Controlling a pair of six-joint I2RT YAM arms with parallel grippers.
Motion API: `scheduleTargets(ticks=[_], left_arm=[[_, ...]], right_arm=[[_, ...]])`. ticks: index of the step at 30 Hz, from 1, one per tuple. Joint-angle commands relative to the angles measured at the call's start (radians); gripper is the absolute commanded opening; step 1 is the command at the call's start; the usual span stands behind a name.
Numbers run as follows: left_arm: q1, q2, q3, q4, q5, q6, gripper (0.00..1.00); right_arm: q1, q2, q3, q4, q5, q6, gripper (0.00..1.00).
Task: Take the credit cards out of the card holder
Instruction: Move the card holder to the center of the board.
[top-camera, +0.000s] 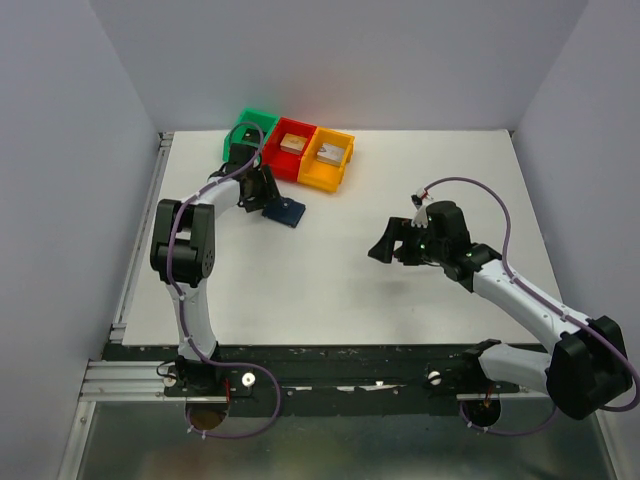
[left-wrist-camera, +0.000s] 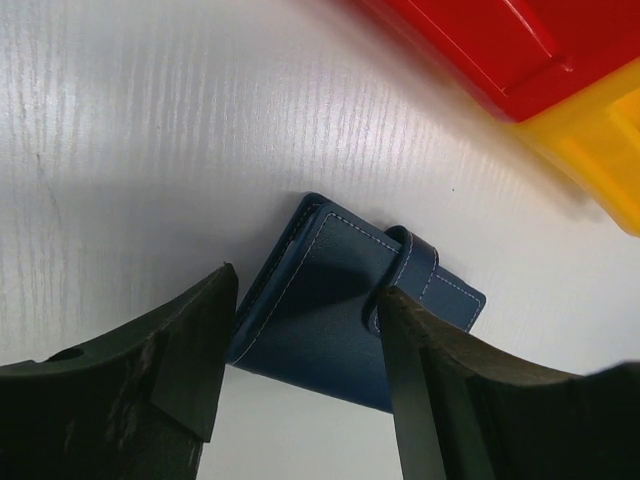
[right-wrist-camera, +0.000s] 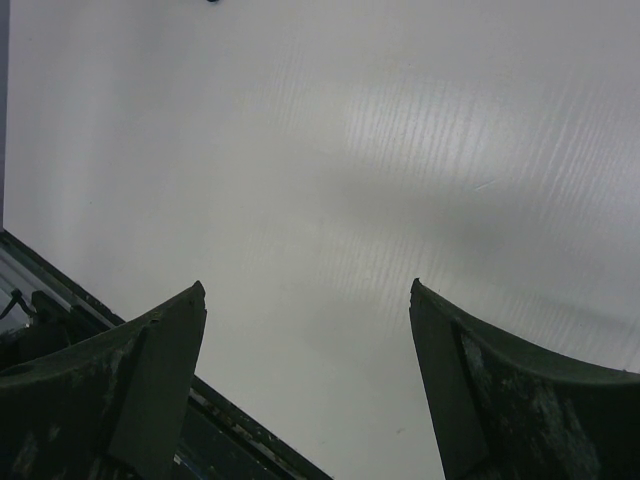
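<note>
The card holder (top-camera: 284, 211), a closed navy blue wallet with a strap, lies flat on the white table just in front of the bins. In the left wrist view the card holder (left-wrist-camera: 320, 300) sits right at my fingertips. My left gripper (top-camera: 262, 195) (left-wrist-camera: 306, 283) hangs over it, open, one finger at the spine edge and the other at the strap. My right gripper (top-camera: 380, 245) (right-wrist-camera: 306, 285) hovers open over bare table at centre right, with nothing between its fingers. No credit cards are in view.
A green bin (top-camera: 252, 125), a red bin (top-camera: 292, 148) and an orange-yellow bin (top-camera: 328, 158) stand in a row at the back, just beyond the holder. The red bin (left-wrist-camera: 480, 40) and the yellow bin (left-wrist-camera: 600, 150) lie close ahead of my left fingers.
</note>
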Motion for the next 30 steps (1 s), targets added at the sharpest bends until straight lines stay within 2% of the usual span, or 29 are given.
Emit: scheduleTargets(ticks=[1, 6, 12, 22, 30], left_arm=[[-0.010, 0.027, 0.018, -0.019, 0.081, 0.046, 0.69], [-0.045, 0.032, 0.018, -0.011, 0.216, 0.150, 0.65], [-0.105, -0.010, -0.054, 0.007, 0.295, 0.243, 0.63], [-0.275, -0.066, -0.120, -0.019, 0.322, 0.414, 0.62], [-0.337, -0.137, -0.216, 0.050, 0.336, 0.353, 0.62]], right_arm=[[0.002, -0.005, 0.022, -0.015, -0.022, 0.004, 0.89], [0.002, -0.017, 0.007, -0.012, -0.019, 0.006, 0.89], [0.002, -0.060, -0.029, -0.017, -0.008, 0.007, 0.89], [0.004, -0.123, -0.096, -0.041, 0.003, -0.004, 0.89], [0.002, -0.161, -0.141, -0.053, 0.030, -0.007, 0.89]])
